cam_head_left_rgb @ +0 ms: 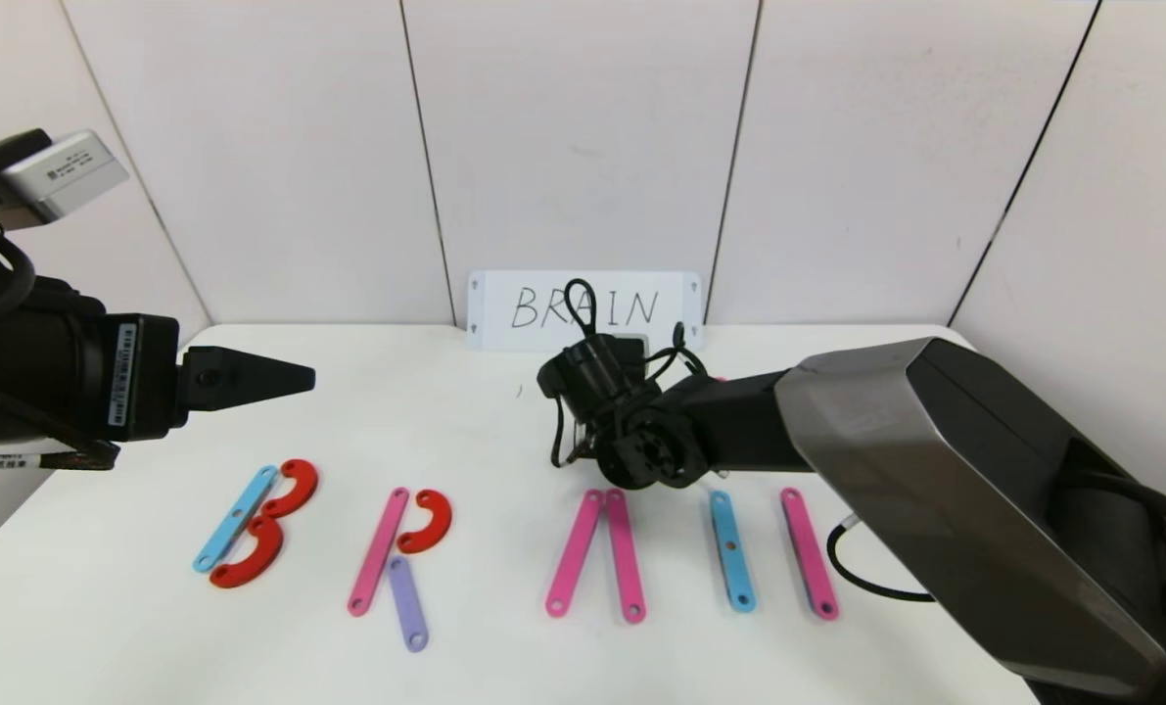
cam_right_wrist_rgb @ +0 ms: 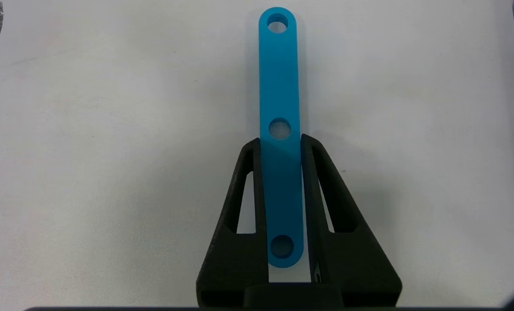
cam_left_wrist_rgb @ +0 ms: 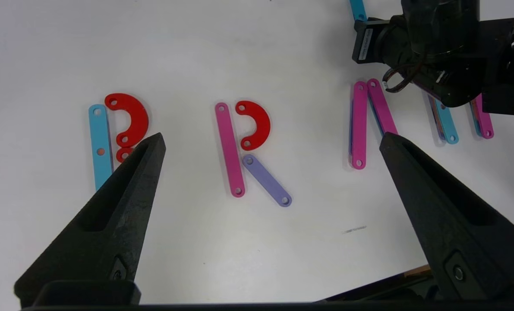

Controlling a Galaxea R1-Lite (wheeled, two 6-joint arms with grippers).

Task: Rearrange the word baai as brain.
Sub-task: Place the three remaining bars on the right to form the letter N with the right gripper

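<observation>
Clamping a blue strip [cam_right_wrist_rgb: 280, 129] between its two fingers, the right hand [cam_right_wrist_rgb: 280, 140] sits low over the white bench [cam_head_left_rgb: 504, 431] behind the letter row, the strip probably flat on the surface. Before it lie B [cam_head_left_rgb: 257, 526], R [cam_head_left_rgb: 398, 556], A [cam_head_left_rgb: 597, 553], I [cam_head_left_rgb: 731, 551] and one pink strip [cam_head_left_rgb: 809, 553]. Spread wide and empty, the left hand [cam_left_wrist_rgb: 269, 142] hovers above B.

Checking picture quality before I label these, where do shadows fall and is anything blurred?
Right wrist view: sharp, soft shadow beside the right gripper shut on the blue strip. Left wrist view: open left gripper close and slightly soft. Head view: even light, faint shadows under the letters.
</observation>
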